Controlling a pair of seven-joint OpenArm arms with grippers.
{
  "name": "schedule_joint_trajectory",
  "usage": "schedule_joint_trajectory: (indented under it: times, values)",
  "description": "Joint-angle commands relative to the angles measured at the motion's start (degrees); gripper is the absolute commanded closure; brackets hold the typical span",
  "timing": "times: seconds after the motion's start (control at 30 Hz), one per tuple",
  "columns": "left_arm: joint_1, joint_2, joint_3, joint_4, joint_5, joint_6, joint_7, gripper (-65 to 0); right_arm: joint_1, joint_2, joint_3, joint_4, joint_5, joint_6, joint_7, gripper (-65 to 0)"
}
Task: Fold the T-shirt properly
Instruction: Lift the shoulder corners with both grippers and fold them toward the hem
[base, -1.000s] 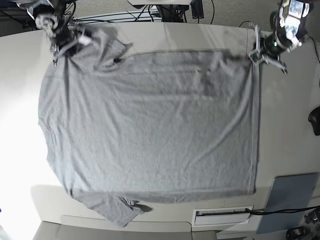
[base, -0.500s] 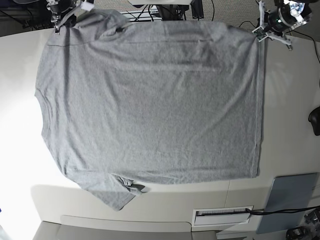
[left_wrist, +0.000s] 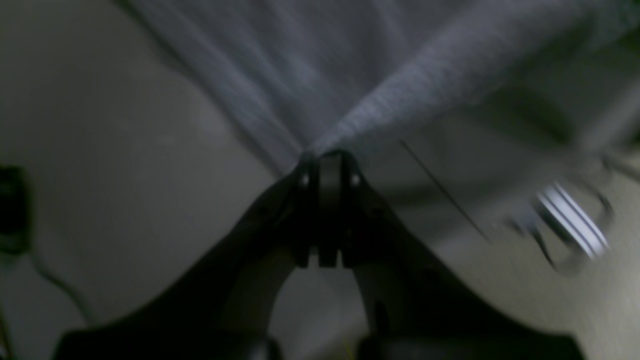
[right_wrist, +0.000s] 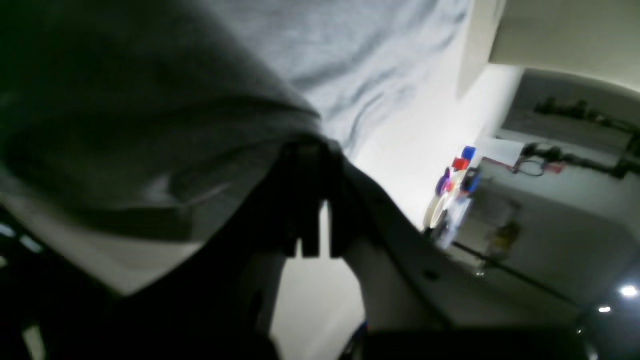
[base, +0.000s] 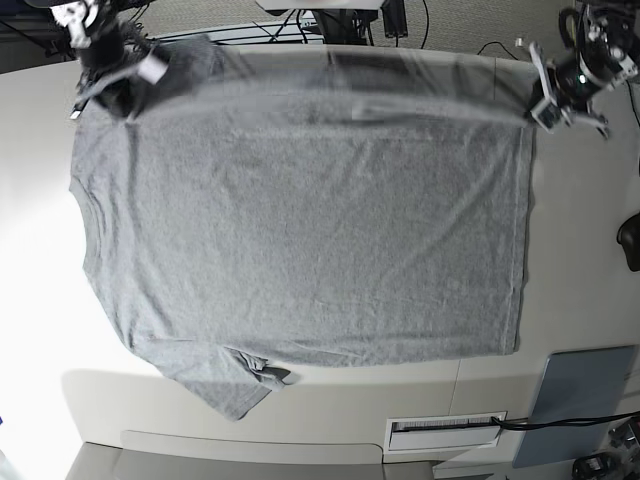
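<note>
The heather-grey T-shirt (base: 300, 220) lies spread wide on the pale table (base: 580, 250), plain side up, with one sleeve (base: 225, 385) at the near left. Its far edge is blurred and stretched taut between both grippers. My left gripper (base: 545, 105) is shut on the far right corner; in the left wrist view its jaws (left_wrist: 327, 155) pinch a bunched point of the T-shirt (left_wrist: 310, 65). My right gripper (base: 108, 85) is shut on the far left corner by the other sleeve; in the right wrist view the T-shirt (right_wrist: 350, 60) drapes over its closed gripper (right_wrist: 312, 150).
A flat grey-blue pad (base: 580, 400) lies at the near right corner, beside a white slotted panel (base: 445, 432). A black object (base: 630, 240) sits at the right edge. Cables (base: 330, 20) run behind the table's far edge.
Both grippers first carried the shirt's far edge away from the camera, pulling the cloth flat. They have now come back slightly nearer. The near hem has slid a little farther up the table.
</note>
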Motion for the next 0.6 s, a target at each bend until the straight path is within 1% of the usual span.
schedule_joint_trajectory:
  times: [0.0,0.03,0.1,0.2,0.3,0.37,0.47,0.57]
  values:
    - [-0.6,-0.7,-0.5,0.7,-0.3,1.5,0.0,0.0,0.7,0.6,0.9,0.8,0.6,-0.3,1.0,0.0]
    - [-1.3,-0.6,-0.5,0.6,-0.3,2.1,0.5,0.0,1.8,0.6,1.2,0.8,1.2,0.2,1.8,0.0]
    - [-2.5,-0.4,-0.5,0.2,-0.3,2.1,0.7,0.0,4.4,0.0,1.1,0.7,2.0,0.3,3.2,0.0]
    - [-4.0,0.0,-0.5,-1.1,-0.8,1.9,0.7,0.0,8.7,-1.3,1.1,0.2,5.4,0.4,4.2,0.0]
    - [-5.5,1.2,-0.5,-2.3,-1.0,1.9,0.6,0.0,12.8,-1.4,1.0,-1.8,7.3,0.5,5.0,0.0]
    - [-6.3,1.9,-0.5,-2.6,-1.4,1.9,0.6,0.0,15.0,-1.4,0.6,-3.4,7.5,0.5,5.4,0.0]
    - [-7.8,3.0,-0.5,-3.0,-1.4,1.9,0.7,0.0,18.1,-1.4,-1.8,-5.4,7.5,0.5,5.8,0.0]
    - [-8.9,3.9,-0.5,-3.2,-1.4,1.9,0.7,0.0,21.7,-1.4,-5.6,-7.3,7.4,0.5,5.8,0.0]
